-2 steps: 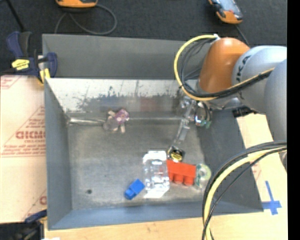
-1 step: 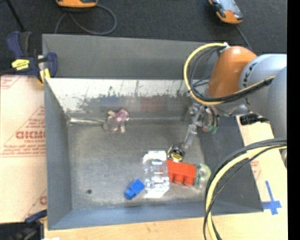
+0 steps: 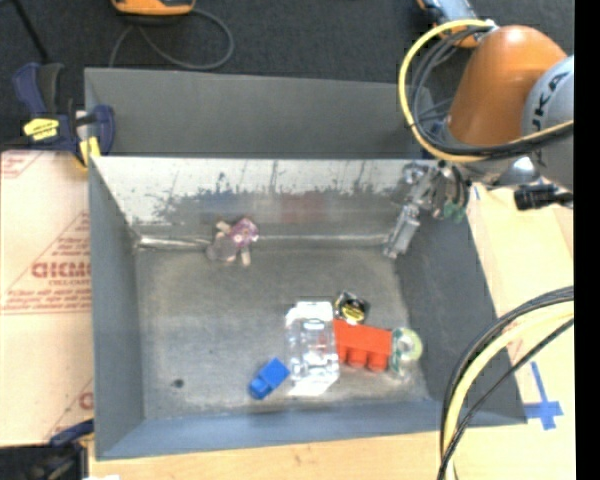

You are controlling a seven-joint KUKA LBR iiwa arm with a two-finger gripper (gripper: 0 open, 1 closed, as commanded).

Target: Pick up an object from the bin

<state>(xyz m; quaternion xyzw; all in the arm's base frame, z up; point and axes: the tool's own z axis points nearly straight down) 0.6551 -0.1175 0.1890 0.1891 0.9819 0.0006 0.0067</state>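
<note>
The hand (image 3: 404,230) hangs at the upper right of the grey metal bin (image 3: 120,298); released or clenched, I cannot tell. The red plastic block (image 3: 362,346) lies lower centre, touching a clear plastic piece (image 3: 310,353), so a grasp may catch both.

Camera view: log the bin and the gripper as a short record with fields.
bin: grey metal, few loose things
gripper: by the far right corner, above bare floor
far side: small pink toy, alone by the far wall
near side cluster: blue block, clear plastic pack, red block, yellow-and-black piece, pale green round piece
closest to gripper: yellow-and-black piece
</note>
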